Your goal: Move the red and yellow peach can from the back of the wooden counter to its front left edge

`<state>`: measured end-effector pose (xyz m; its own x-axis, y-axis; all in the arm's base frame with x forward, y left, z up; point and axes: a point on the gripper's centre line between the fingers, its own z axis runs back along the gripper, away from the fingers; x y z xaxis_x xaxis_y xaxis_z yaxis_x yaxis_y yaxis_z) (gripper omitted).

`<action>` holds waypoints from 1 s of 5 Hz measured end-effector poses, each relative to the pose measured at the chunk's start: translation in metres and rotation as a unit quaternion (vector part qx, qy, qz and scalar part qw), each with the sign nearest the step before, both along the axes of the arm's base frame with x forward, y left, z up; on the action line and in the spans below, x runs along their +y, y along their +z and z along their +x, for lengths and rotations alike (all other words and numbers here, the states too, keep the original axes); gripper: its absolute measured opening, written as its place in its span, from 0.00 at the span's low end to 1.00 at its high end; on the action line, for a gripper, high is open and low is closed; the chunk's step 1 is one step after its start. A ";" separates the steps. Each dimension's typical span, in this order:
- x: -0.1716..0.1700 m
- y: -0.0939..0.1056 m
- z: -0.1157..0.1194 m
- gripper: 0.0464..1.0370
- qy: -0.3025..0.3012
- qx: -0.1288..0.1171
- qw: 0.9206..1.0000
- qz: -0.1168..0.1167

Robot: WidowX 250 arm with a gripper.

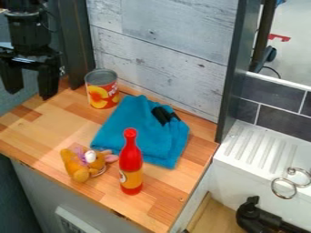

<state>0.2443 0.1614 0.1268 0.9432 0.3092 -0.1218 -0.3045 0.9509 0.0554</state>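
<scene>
1. The black gripper [30,93] hung beyond the far left corner of the blue cloth [135,123], its two fingers spread well apart, with nothing between them.
2. A small orange plush toy [79,164] lay by the cloth's near left corner.
3. An upright can with a peach label [101,93] stood just beside the cloth's far left corner. Nearest the gripper, it lay to that gripper's right from where I stood, its long axis vertical.
4. A red bottle [130,161] stood upright at the cloth's near side.
5. A small black object [161,114] lay on the cloth's far part.
</scene>
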 end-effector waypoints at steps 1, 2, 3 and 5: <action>0.000 -0.009 0.000 0.96 0.000 0.012 1.000 -0.009; 0.013 -0.019 0.044 0.96 -0.017 -0.033 0.999 -0.022; 0.020 -0.023 0.081 0.96 -0.070 -0.087 0.993 -0.023; 0.025 -0.027 0.143 0.96 -0.101 -0.201 0.974 -0.038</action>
<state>0.3876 0.1861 0.0994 0.9601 0.1175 0.2539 -0.0939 0.9902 -0.1033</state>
